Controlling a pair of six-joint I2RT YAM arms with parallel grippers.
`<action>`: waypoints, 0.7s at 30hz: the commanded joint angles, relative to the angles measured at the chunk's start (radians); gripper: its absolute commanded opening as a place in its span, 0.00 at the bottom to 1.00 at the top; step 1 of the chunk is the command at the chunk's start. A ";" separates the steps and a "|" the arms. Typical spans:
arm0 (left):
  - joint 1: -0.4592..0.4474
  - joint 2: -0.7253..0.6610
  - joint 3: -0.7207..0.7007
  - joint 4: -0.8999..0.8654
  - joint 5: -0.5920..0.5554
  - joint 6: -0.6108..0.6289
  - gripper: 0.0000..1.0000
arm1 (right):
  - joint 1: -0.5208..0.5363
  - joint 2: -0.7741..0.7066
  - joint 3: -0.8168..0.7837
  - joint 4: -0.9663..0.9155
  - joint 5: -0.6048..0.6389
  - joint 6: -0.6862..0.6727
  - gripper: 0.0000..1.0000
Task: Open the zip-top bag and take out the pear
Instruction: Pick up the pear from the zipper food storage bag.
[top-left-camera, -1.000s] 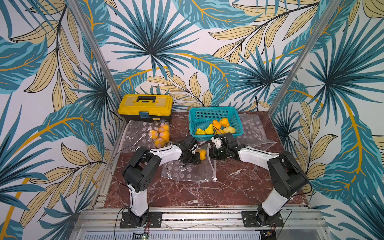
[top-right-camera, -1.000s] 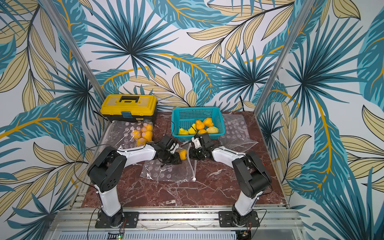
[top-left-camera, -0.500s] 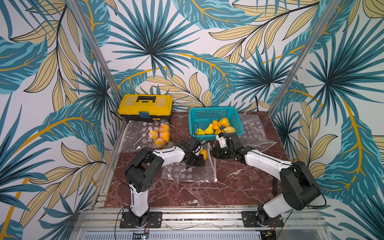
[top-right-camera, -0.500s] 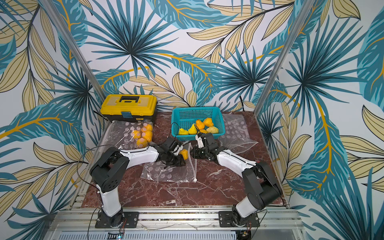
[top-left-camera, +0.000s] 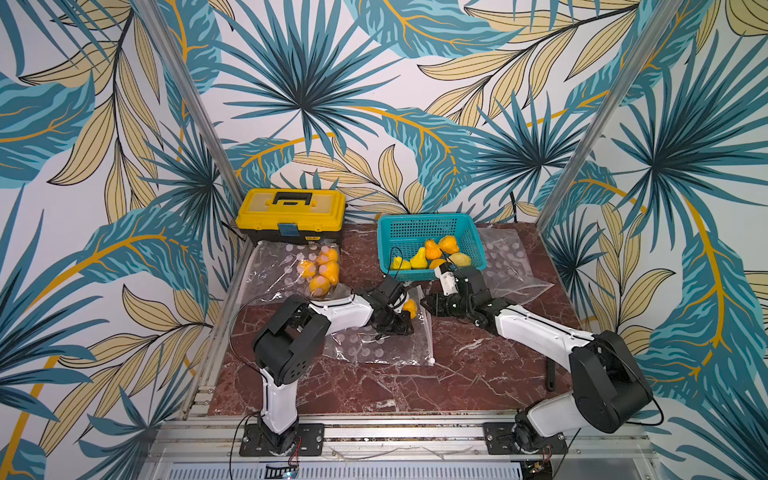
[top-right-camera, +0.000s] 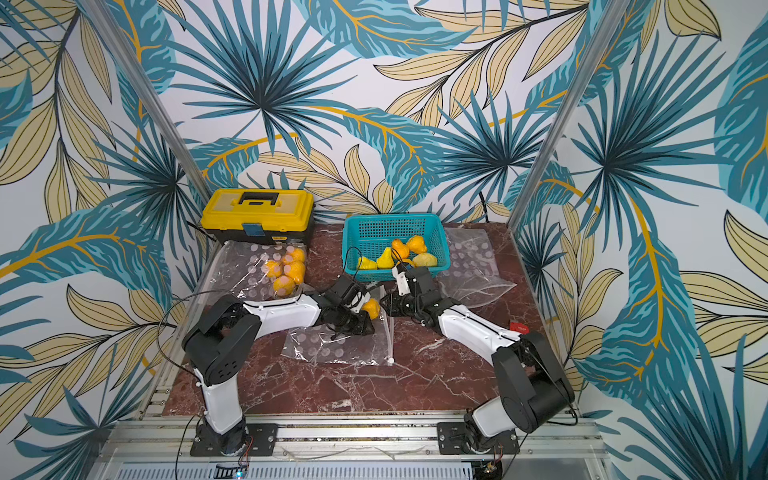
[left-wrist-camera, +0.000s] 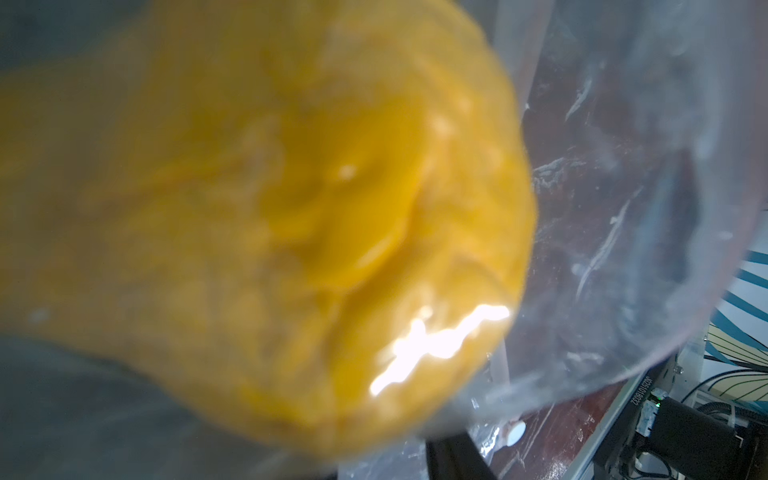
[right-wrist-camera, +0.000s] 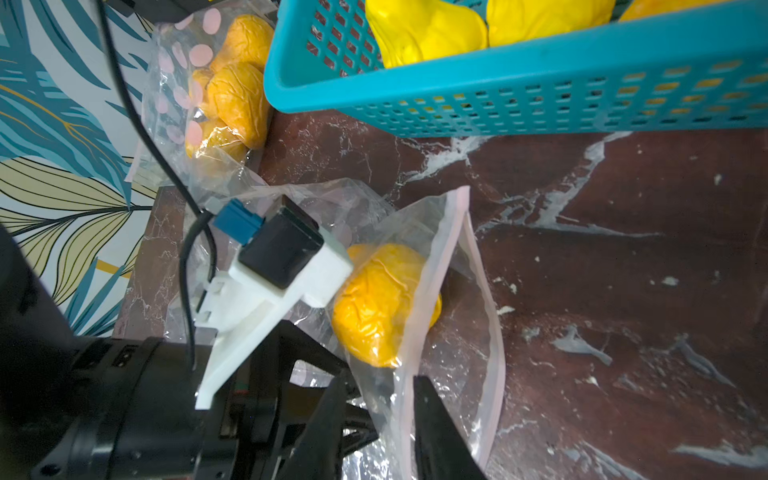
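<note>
Zip-top bag (top-left-camera: 374, 351) mouth open, so extraction step; pear (right-wrist-camera: 386, 303) inside, just ahead of right gripper (top-left-camera: 427, 304) fingers, beside left gripper (top-left-camera: 398, 330); both grippers part open; next probably needs pinch on pear, pull clear

Red-brown marbled tabletop (top-left-camera: 457, 374), shown in both top views. Against the far wall you find a yellow toolbox (top-left-camera: 291, 216) at the left and a teal mesh basket (top-left-camera: 415, 232) to its right, the two apart. Just in front of the toolbox lies a clear dotted bag of orange pears (top-left-camera: 274, 270). At mid-table you see the zip-top bag (top-left-camera: 374, 349), its near part flat on the marble. Right of the basket lie empty clear bags (top-left-camera: 507, 262), overlapping. Near the right edge rests a small black object (top-left-camera: 550, 374), too small for you to name.
</note>
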 joint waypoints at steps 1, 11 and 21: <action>-0.005 0.020 -0.033 -0.015 -0.006 0.009 0.33 | 0.008 0.033 -0.019 0.085 -0.027 -0.033 0.34; 0.003 -0.144 -0.092 -0.038 -0.090 -0.005 0.33 | -0.006 -0.001 -0.050 0.072 0.184 0.023 0.36; 0.095 -0.214 -0.001 -0.128 -0.193 0.004 0.36 | -0.060 0.111 0.003 0.019 0.022 0.011 0.35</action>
